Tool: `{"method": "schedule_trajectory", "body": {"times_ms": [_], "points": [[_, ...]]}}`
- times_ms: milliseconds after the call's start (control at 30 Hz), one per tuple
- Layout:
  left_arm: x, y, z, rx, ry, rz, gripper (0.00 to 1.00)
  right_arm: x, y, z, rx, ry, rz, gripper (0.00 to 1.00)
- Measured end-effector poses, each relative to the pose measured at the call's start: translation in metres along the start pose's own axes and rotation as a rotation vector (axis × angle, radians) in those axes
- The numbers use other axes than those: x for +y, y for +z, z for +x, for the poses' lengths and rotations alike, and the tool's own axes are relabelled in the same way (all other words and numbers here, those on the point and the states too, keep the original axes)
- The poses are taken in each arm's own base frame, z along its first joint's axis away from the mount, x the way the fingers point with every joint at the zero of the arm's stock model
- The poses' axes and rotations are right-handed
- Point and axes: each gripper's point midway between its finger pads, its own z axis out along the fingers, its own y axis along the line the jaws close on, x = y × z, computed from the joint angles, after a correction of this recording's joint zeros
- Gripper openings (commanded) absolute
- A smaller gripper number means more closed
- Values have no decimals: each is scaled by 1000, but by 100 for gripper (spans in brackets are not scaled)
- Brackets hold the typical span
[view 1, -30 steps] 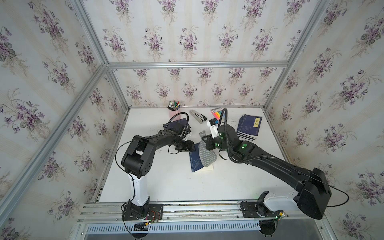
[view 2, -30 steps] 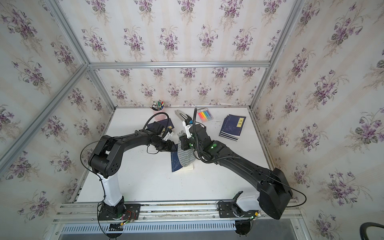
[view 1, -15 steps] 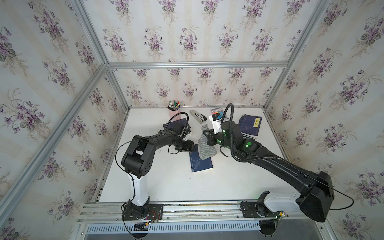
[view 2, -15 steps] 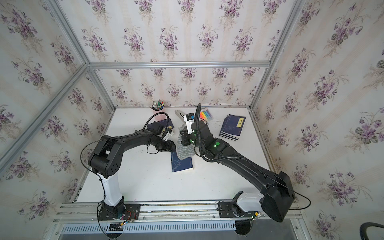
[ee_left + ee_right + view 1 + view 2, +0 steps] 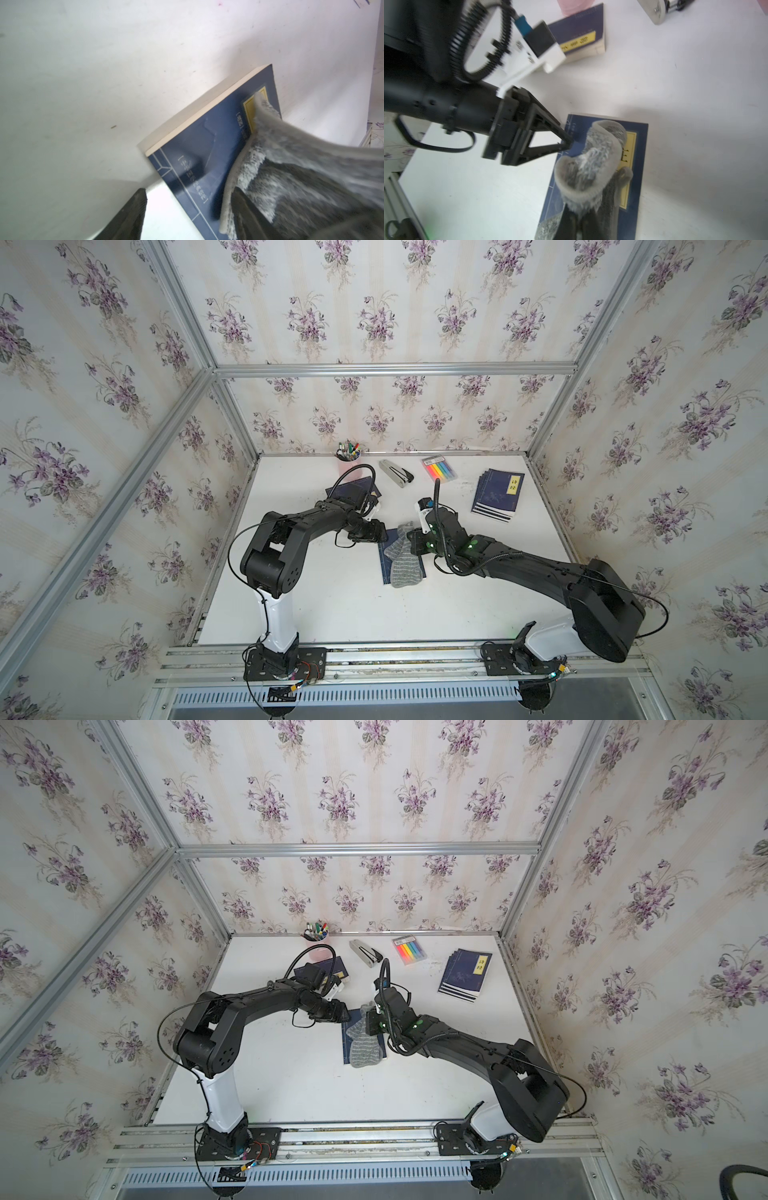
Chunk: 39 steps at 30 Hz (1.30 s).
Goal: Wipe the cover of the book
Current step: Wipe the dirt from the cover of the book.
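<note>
Directly beneath the right hand point(image 5: 579, 220), the book point(image 5: 639, 162) lies under its cloth point(image 5: 591, 166).

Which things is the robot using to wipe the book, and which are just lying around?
Using: blue book, grey cloth, right gripper, left gripper.
Lying around: pen cup, stapler, highlighter pack, stack of blue booklets, spare book.

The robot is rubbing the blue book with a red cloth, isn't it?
Nearly. The cloth is grey, not red, and the right wrist view shows this best. The rest is right: the right gripper is shut on the cloth, which lies on the blue book.
</note>
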Motion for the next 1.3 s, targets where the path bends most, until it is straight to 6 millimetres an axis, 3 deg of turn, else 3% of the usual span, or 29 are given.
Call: {"method": "schedule_trajectory", "body": {"times_ms": [100,200,333,433,533,633,733,1067,1200,1300], "points": [[1,-6,-4,-6,0,-24,67,-10,9,15,40,-1,34,1],[-4,-18,-17,-36,16,-40,67,-14,17,20,74,-2,61,17],[-12,-31,-38,-72,44,-46,67,-21,20,31,130,-18,99,52],[-14,-29,-47,-73,59,-41,67,-26,8,34,145,-45,125,66],[-12,-21,-45,-42,58,-34,67,-22,-9,19,106,-86,124,80],[-14,-15,-43,-19,71,-21,67,-13,-21,0,66,-137,110,84],[-22,-11,-44,-12,103,1,67,-6,-21,-1,73,-195,93,85],[-23,11,-24,52,125,50,67,13,3,56,278,-335,8,87],[-27,14,-26,47,132,65,67,6,15,69,328,-350,30,87],[-28,15,-26,45,134,77,67,1,27,77,364,-355,48,81]]}}
